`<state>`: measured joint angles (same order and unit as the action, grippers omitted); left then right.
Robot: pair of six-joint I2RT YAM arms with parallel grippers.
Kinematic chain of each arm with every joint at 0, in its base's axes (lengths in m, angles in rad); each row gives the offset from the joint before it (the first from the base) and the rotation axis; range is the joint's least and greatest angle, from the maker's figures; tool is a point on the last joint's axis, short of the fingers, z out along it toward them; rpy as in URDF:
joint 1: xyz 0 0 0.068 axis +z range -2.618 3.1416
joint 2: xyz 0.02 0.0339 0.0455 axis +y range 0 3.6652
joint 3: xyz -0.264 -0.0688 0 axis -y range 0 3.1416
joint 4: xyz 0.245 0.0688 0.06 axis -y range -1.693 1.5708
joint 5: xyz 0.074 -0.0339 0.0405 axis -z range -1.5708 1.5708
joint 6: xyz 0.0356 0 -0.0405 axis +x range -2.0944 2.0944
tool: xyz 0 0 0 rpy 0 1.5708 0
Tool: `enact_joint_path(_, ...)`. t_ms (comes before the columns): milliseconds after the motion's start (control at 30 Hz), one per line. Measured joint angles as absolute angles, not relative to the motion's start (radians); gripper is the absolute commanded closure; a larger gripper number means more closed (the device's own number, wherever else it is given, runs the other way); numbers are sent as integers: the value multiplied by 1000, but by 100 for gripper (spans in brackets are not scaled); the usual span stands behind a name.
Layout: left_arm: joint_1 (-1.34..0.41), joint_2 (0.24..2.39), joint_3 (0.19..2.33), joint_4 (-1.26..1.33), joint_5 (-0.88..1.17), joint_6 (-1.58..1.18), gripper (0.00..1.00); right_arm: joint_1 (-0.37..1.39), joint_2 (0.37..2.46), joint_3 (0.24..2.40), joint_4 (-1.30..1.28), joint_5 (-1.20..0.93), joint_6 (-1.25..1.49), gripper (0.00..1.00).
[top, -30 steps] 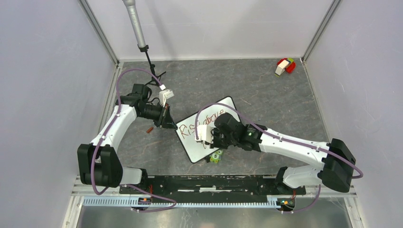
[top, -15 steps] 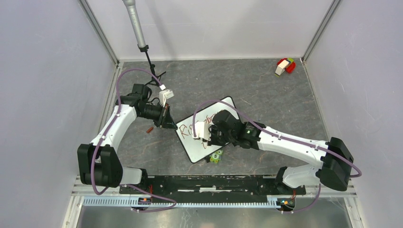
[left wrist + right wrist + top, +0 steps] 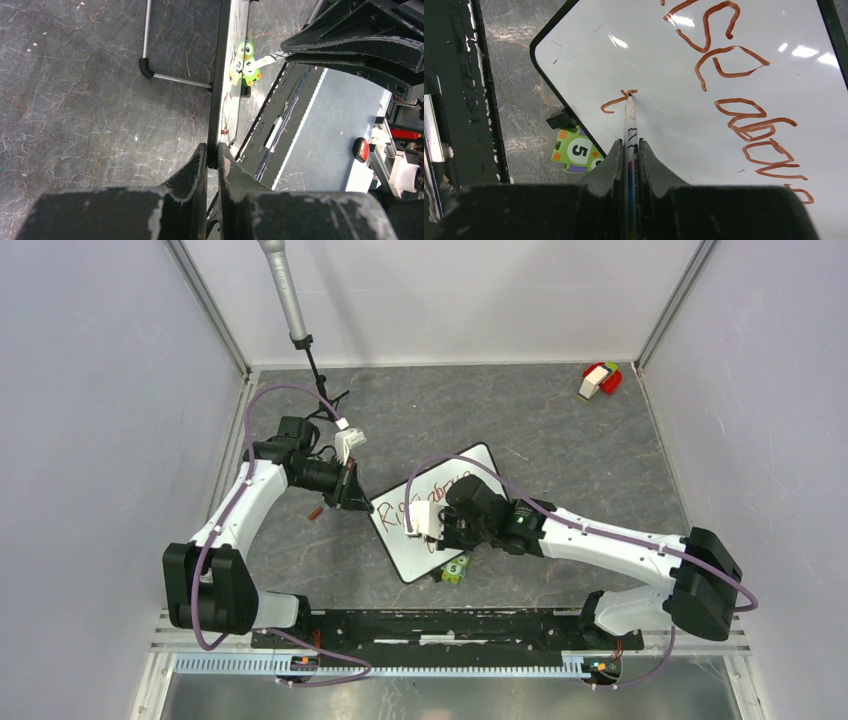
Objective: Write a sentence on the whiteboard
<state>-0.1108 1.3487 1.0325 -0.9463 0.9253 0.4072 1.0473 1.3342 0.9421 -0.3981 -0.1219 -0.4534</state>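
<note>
A white whiteboard (image 3: 408, 552) with a thin black rim lies slantwise at the centre of the overhead view on a grey stone-patterned worktop (image 3: 560, 450). Pale walls close in on the left, right and far sides. Bare worktop stretches above and to the right of the board, up to a small red, white and green block (image 3: 598, 380) in the upper right corner. A green tile numbered 5 (image 3: 576, 150) sits just beside the board's lower edge.

The left tool (image 3: 212, 155) is closed on the board's left rim, seen edge-on in the left wrist view. The right tool (image 3: 629, 146) is clamped on a marker pen (image 3: 630, 131), whose tip touches the board at a short stroke under the first line. The sentence (image 3: 734, 76) in reddish-brown reads "Rise above" so far.

Compared with a second ago, the right arm's wrist has slid a little toward the left of the overhead view. The left arm and the board have not moved.

The left arm bends up from the lower left, and the right arm reaches in low from the lower right.
</note>
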Motion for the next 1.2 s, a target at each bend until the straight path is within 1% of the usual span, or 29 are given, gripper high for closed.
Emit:
enact_joint_path(367,-111,1349,1032,-947,925,407,97,1046,1278,932,-412,-111,-453,100)
enact_joint_path(1200,-111,1349,1032,-946,924,407,97,1039,1307,908,-404,-98,-463,100)
